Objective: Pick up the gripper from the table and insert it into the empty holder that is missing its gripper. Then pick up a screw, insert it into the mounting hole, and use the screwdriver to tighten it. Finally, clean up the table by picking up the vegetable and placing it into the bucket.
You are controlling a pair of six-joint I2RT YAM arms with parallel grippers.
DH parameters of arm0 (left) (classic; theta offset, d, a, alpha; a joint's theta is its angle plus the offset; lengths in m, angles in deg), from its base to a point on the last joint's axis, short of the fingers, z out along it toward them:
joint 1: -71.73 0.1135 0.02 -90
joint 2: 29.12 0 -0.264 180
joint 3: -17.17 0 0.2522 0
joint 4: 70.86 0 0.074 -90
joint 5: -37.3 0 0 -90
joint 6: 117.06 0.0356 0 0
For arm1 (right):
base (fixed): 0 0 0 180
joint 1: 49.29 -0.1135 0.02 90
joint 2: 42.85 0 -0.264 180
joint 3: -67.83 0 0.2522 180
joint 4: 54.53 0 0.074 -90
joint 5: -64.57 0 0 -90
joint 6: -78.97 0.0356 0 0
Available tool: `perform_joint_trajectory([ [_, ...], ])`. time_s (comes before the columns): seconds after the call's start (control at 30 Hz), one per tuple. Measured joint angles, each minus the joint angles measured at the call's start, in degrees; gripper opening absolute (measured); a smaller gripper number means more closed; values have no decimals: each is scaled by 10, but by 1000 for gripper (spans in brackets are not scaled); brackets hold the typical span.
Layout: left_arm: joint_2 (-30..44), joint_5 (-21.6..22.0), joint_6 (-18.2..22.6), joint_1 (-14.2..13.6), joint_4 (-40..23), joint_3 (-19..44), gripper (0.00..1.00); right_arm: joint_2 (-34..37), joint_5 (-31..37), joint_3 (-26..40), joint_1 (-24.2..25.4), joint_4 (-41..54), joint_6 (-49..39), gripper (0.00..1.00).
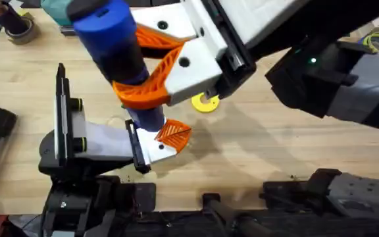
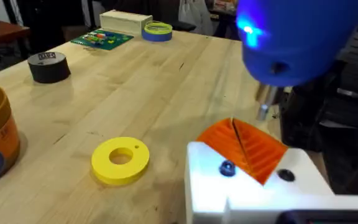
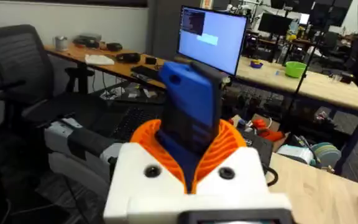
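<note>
Tabletop: screwdriver (image 1: 120, 52) inside right tool (image 1: 151, 69)

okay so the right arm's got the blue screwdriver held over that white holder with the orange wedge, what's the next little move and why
Probably a small straight descent of the right gripper to seat the bit. It is clamped on the screwdriver, which points down at the holder with its orange gripper already in place. In the left wrist view the metal tip hangs just above the wedge, beside a screw head; whether they line up is unclear.
</note>
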Motion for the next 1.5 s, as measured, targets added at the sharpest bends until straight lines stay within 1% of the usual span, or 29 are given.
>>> perform_joint_trajectory([
  [0.3, 0, 0, 0, 0, 0, 0, 12, 22, 0, 0, 0, 0, -5, 24],
  [0.83, 0, 0, 0, 0, 0, 0, 12, 23, 0, -1, 0, 0, -7, 24],
  [1.07, 0, 0, 0, 0, 0, 0, 12, 23, 0, -16, 0, -12, -7, 24],
  [1.5, 0, 0, 0, 0, 0, 0, 12, 23, 1, -17, 0, -13, -7, 24],
])
